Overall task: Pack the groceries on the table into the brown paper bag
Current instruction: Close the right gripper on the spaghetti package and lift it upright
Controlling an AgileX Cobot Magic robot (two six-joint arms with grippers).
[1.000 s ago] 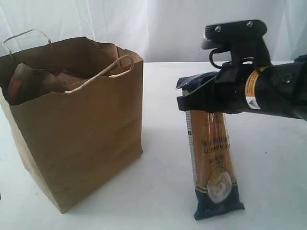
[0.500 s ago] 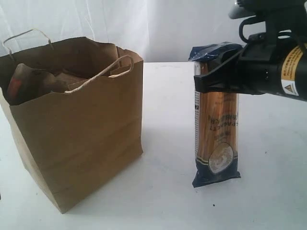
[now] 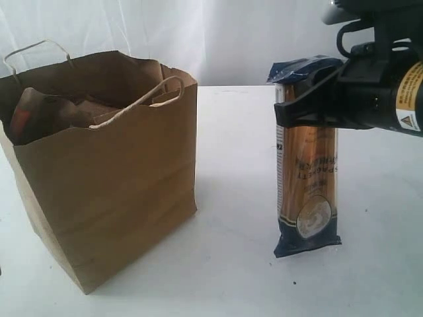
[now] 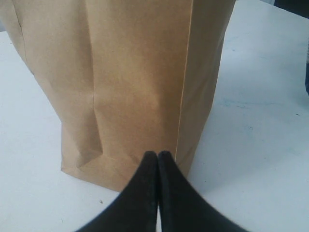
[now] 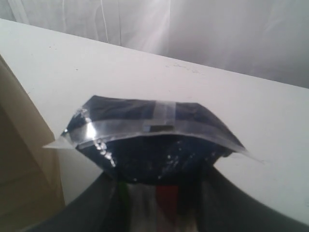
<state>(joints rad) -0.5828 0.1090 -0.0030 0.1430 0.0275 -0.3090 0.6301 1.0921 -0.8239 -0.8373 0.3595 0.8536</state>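
Note:
The brown paper bag (image 3: 99,172) stands open on the left of the white table (image 3: 225,271), with brown packages (image 3: 46,112) inside it. To its right the spaghetti packet (image 3: 307,178) hangs upright, and my right gripper (image 3: 297,112) is shut on its dark blue upper end. Whether its lower end touches the table I cannot tell. In the right wrist view the packet's sealed top (image 5: 149,135) fills the space between the fingers of the right gripper (image 5: 161,188). My left gripper (image 4: 158,155) is shut and empty, low over the table and pointing at the bag's lower corner (image 4: 135,77).
A white curtain (image 3: 218,33) hangs behind the table. The bag's two twisted paper handles (image 3: 142,99) stand up above its rim. A strip of bare tabletop separates the bag from the packet.
The right gripper has swung the spaghetti packet from a tilt to upright and carried it to the right, away from the bag. The bag has stayed put.

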